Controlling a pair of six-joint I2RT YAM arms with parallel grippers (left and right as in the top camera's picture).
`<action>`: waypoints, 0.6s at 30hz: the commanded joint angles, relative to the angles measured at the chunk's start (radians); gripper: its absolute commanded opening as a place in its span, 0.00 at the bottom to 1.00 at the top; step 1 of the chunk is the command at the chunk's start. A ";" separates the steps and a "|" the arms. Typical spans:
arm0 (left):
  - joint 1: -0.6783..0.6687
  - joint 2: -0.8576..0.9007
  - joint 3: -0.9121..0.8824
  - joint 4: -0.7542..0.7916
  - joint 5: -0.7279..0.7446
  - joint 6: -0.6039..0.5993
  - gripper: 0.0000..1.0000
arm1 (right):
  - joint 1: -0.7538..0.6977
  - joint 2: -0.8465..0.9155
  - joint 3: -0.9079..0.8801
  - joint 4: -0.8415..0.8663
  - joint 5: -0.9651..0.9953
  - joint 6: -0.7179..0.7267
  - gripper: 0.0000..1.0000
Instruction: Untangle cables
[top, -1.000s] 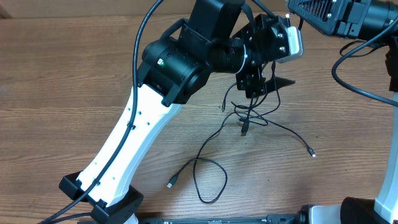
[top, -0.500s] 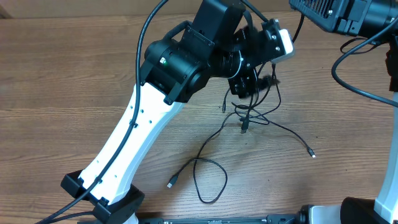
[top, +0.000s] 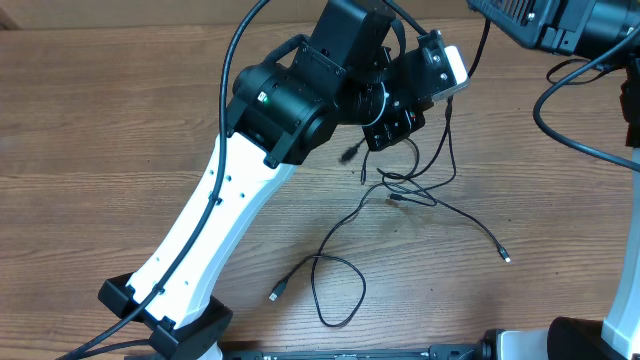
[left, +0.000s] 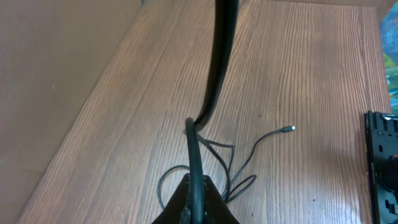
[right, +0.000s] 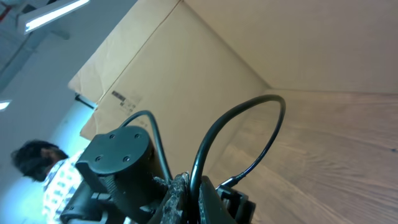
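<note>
1. The left gripper (left: 196, 190) has its jaws pressed together on one strand of the cables (top: 400, 190). In the left wrist view the pinched strand runs straight up out of the fingertips and off the top edge.
2. Seen from overhead, the left gripper (top: 398, 122) hangs over the far middle of the table (top: 100, 120), just above the knot.
3. The knot lies on the wood right of centre, a cluster of small crossed loops. Thin strands rise from it toward the gripper's right side.
4. One short end with a plug (top: 350, 153) hangs off the table surface just left of the knot, below the gripper.
5. A long strand leaves the knot toward the near left and curls into an open loop (top: 340, 290), ending in a plug tip (top: 275, 295) near the left arm's base.
6. Another strand runs to the right and ends in a small plug (top: 505, 258), well apart from the rest.
7. The right gripper (right: 189, 186) is closed, raised at the far right. Its camera points up at a cardboard box (right: 186, 74). Whether it pinches anything, I cannot tell.
</note>
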 joint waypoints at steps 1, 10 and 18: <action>0.000 0.012 0.003 -0.008 -0.026 -0.006 0.04 | -0.003 -0.002 0.033 0.009 0.078 -0.009 0.04; 0.003 0.012 0.003 -0.200 -0.383 -0.055 0.04 | -0.005 -0.002 0.033 0.002 0.133 -0.011 0.04; 0.068 0.012 0.003 -0.347 -0.612 -0.244 0.05 | -0.005 -0.002 0.033 -0.002 0.163 -0.016 0.04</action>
